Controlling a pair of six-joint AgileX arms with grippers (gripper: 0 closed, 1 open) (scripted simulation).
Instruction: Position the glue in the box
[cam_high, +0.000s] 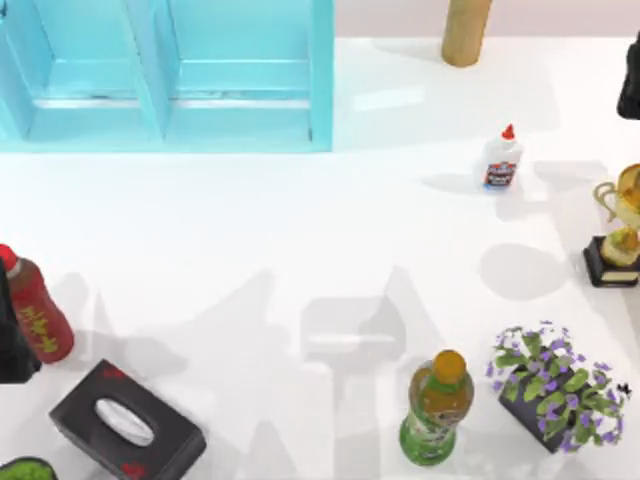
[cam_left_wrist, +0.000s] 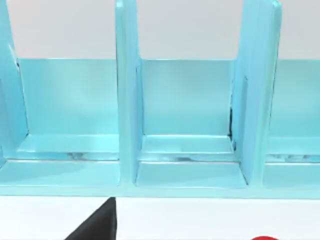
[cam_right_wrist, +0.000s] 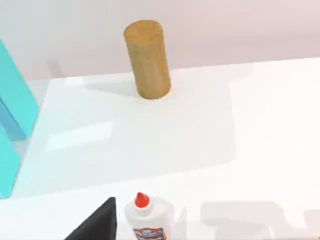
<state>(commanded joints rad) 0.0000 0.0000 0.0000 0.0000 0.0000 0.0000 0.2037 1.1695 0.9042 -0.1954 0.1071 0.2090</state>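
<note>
Top view, task item: the glue (cam_high: 501, 160), a small white squeeze bottle with a red pointed cap, stands upright on the white table (cam_high: 300, 260) in its right half, well apart from the box.
Top view, box: the light blue box (cam_high: 165, 75) with upright dividers sits at the far left of the table; its compartments hold nothing.
Top view, other items: a wooden cylinder (cam_high: 466, 30) stands at the far edge beyond the glue; a gold trophy (cam_high: 620, 225) is at the right edge; a pot of purple flowers (cam_high: 555, 385) and a green bottle with an orange cap (cam_high: 437, 408) are near the front right; a dark red bottle (cam_high: 32, 305) and a black tissue box (cam_high: 127, 425) are at the front left.
Top view, arms: dark parts of the left arm (cam_high: 12, 345) and right arm (cam_high: 630, 80) sit at the table's side edges; whether either claw is released or clenched, I cannot tell.
Left wrist view: the blue box (cam_left_wrist: 185, 125) seen from the front, three compartments separated by upright walls.
Right wrist view: the glue (cam_right_wrist: 149, 220) is close to the camera, upright, with the wooden cylinder (cam_right_wrist: 147, 59) farther off and a corner of the blue box (cam_right_wrist: 15, 110) to one side.
</note>
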